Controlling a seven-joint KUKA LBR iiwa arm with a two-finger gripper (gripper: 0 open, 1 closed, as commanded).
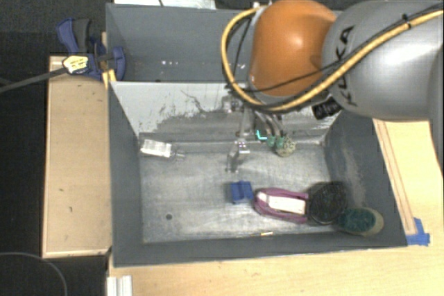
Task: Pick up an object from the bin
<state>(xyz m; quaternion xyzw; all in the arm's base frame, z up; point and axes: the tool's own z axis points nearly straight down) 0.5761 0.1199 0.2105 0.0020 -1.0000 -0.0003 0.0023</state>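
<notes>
Hovering over the bin (182, 213) with my pincer (239, 149) — how wide it stands I cannot tell — I judge the small blue block (240, 192) near it light and stiff, best taken across its flat sides.

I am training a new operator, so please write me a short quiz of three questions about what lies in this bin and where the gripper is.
1. True or false: the small blue block lies just left of the purple and white object, as the camera sees them.
2. Where is the gripper? A) over the middle of the bin, behind the small blue block; B) against the left wall; C) outside, over the cardboard.
3. Fill in: the round pad in the front right corner is dark ____.

Key: 1 true; 2 A; 3 green.
</notes>
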